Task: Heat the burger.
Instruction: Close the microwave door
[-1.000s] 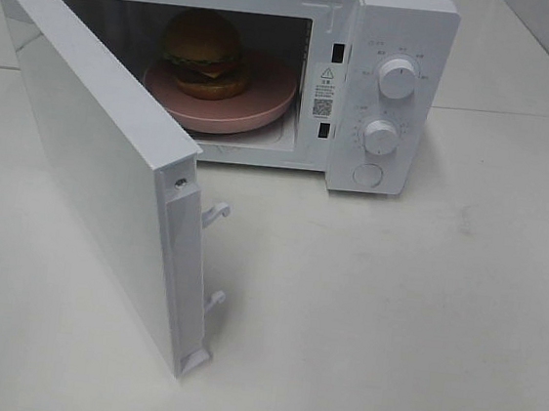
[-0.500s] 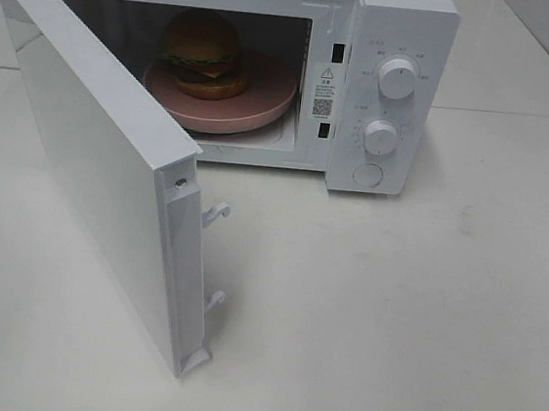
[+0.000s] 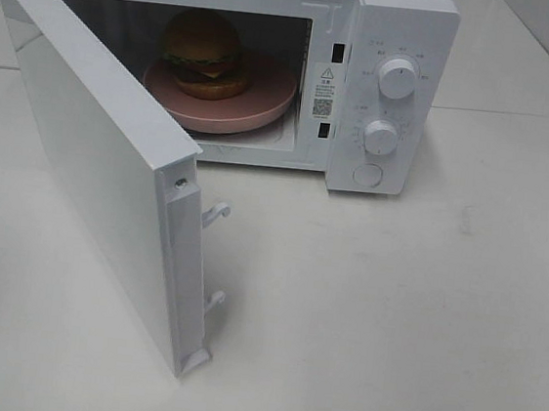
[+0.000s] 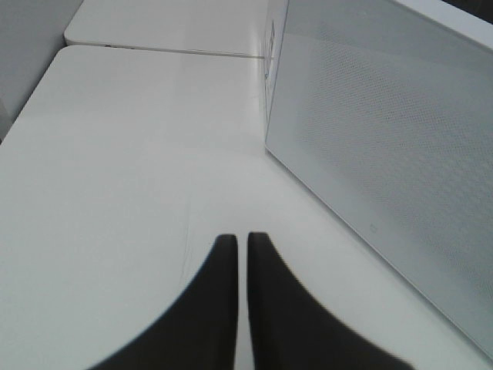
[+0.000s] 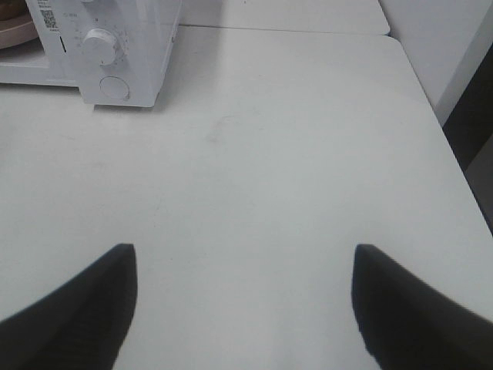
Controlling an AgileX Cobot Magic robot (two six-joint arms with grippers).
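- One burger [image 3: 201, 53] sits on the pink plate [image 3: 265, 108], toward its 10 o'clock, inside the microwave [image 3: 406, 28].
- Door [image 3: 94, 147] hangs wide open, out at 7 o'clock.
- Left gripper [image 4: 241, 240] pinched together, empty; right gripper [image 5: 245, 253] spread apart, empty.

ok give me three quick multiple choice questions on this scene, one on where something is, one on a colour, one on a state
1. Where is the burger?
A on the plate inside the microwave
B on top of the microwave
C under the microwave

2. What colour is the plate?
A blue
B green
C pink

3. How is the microwave's door?
A shut
B swung open
C missing

Answers:
1 A, the burger sits on the plate in the cavity.
2 C, the plate's rim shows pink.
3 B, the door stands swung out and the cavity is exposed.
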